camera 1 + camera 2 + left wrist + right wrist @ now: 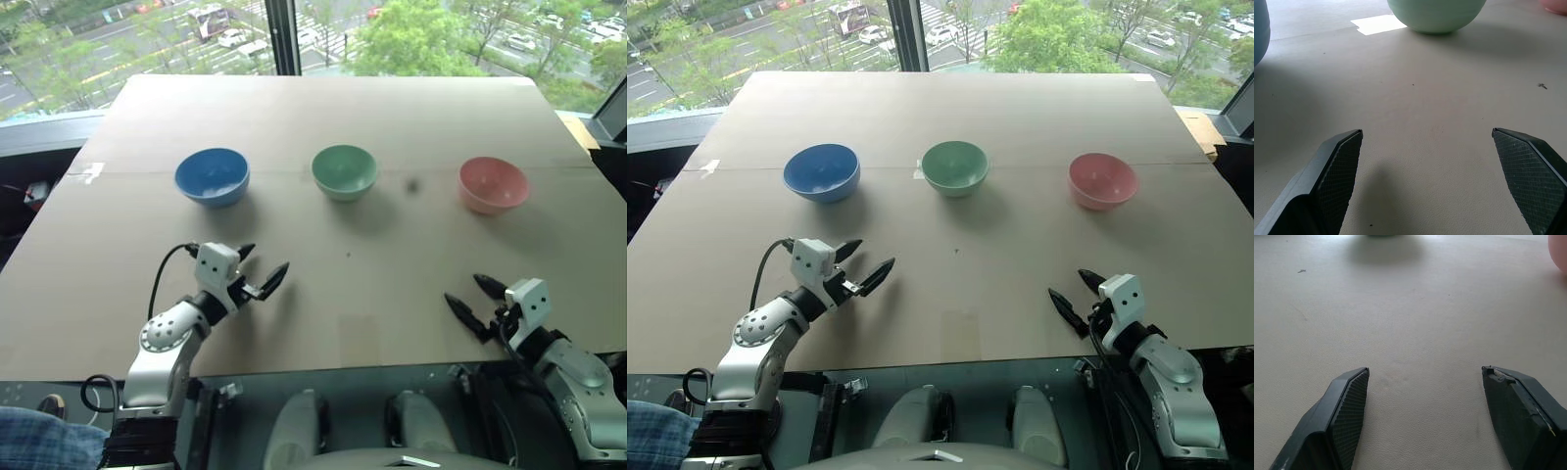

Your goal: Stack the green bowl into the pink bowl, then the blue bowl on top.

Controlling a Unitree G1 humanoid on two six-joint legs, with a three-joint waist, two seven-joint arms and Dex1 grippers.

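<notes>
Three small bowls stand in a row, well apart, across the middle of the brown table (323, 294): the blue bowl (212, 176) on the left, the green bowl (344, 171) in the centre, the pink bowl (493, 184) on the right. My left gripper (263, 266) rests open at the near left of the table, short of the blue bowl, with nothing between its fingers. The right gripper (474, 298) is open and empty near the front right edge, short of the pink bowl. In the left wrist view the green bowl (1436, 14) lies ahead of the open fingers (1337, 171).
A strip of white tape (93, 172) sits at the table's left edge. Windows (284, 34) run behind the far edge, and a tan board (580, 130) lies at the back right. A person's blue-checked sleeve (44, 441) shows at the bottom left.
</notes>
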